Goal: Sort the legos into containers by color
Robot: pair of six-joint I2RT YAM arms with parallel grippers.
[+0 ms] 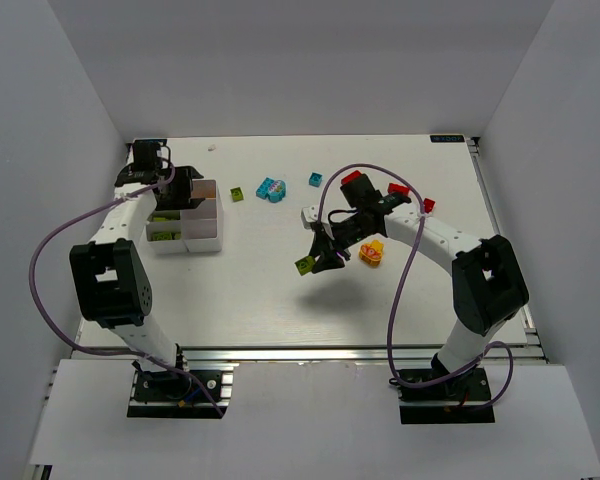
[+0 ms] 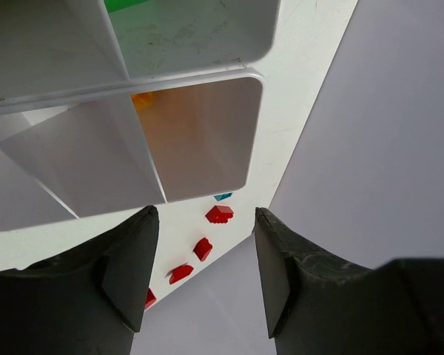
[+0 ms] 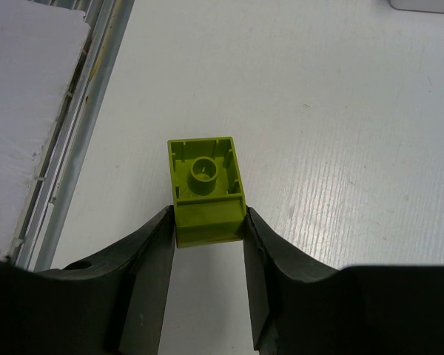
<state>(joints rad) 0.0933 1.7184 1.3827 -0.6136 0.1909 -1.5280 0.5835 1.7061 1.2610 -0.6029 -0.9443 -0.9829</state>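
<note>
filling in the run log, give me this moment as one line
left pincer: open, at tray | right pincer: shut on lime brick | red bricks: loose on table

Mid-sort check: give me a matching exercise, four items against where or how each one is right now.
Items:
1. lime brick
2. left gripper
3. orange brick
4. white tray

States:
A. at the left side of the table
B. open and empty, above the tray
C. clamped in the right gripper
D. lying on the table close by the right arm

Pairs: 1-C, 2-B, 3-D, 4-A
</note>
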